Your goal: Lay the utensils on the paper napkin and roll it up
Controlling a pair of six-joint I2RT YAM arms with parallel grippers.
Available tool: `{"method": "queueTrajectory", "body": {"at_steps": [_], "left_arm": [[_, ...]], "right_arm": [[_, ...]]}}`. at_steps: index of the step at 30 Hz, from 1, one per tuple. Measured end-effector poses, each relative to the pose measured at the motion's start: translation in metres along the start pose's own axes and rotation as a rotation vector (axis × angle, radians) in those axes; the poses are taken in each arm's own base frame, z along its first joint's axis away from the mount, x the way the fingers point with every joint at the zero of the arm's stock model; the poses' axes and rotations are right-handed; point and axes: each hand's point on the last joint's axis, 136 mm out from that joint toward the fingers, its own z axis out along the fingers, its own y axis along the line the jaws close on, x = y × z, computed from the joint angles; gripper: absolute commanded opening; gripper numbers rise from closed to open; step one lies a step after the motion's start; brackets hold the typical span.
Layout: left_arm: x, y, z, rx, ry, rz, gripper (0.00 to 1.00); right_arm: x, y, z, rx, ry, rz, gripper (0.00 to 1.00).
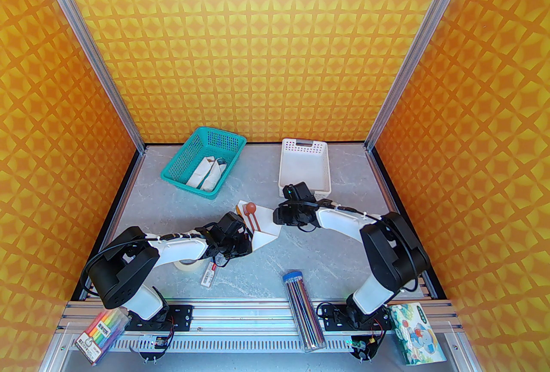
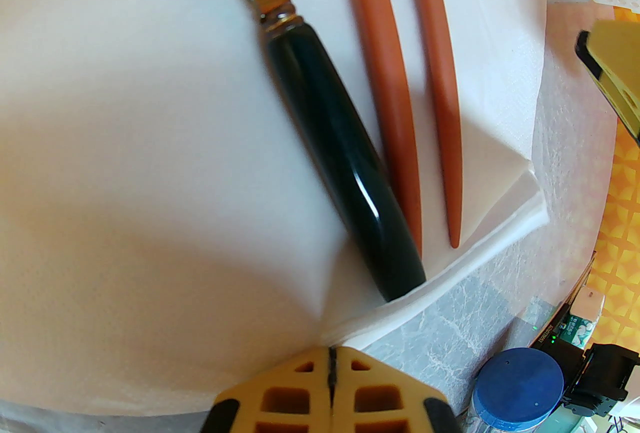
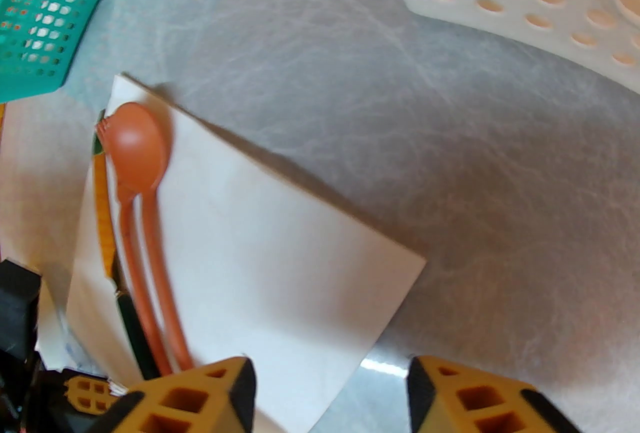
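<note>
The paper napkin [image 1: 265, 233] lies mid-table with the utensils on its left part. In the right wrist view the reddish-brown spoon [image 3: 137, 151] rests over the orange fork [image 3: 102, 128], beside the dark-handled knife [image 3: 131, 326]. In the left wrist view the knife [image 2: 340, 161] lies next to two reddish-orange handles [image 2: 385, 71], and a raised flap of napkin [image 2: 125, 146] lies at the end of its handle. My left gripper [image 2: 331, 371] is shut on the napkin's near left edge. My right gripper [image 3: 330, 386] stands open over the napkin's [image 3: 260, 246] right edge, holding nothing.
A teal basket [image 1: 204, 164] with white rolled bundles stands back left, a white slotted tray [image 1: 305, 166] back right. A tape roll [image 1: 187, 265], a tag [image 1: 210, 273] and a pencil tube [image 1: 303, 310] lie near the front. A marker pack [image 1: 101, 333] and tissue pack [image 1: 414, 331] sit by the bases.
</note>
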Motion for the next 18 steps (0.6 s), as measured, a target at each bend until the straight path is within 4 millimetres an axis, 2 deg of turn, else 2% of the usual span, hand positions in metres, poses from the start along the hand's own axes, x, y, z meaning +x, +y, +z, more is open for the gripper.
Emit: {"method": "queueTrajectory", "body": {"at_steps": [8, 13, 18], "left_arm": [[0.000, 0.000, 0.000, -0.001, 0.000, -0.001, 0.00], [0.000, 0.000, 0.000, -0.001, 0.001, -0.001, 0.00], [0.000, 0.000, 0.000, -0.001, 0.000, -0.001, 0.00]], "right_arm": [[-0.014, 0.000, 0.009, 0.021, -0.011, -0.008, 0.61], [-0.014, 0.004, 0.008, 0.003, -0.015, -0.019, 0.52], [-0.004, 0.017, -0.008, -0.066, -0.014, -0.029, 0.43]]}}
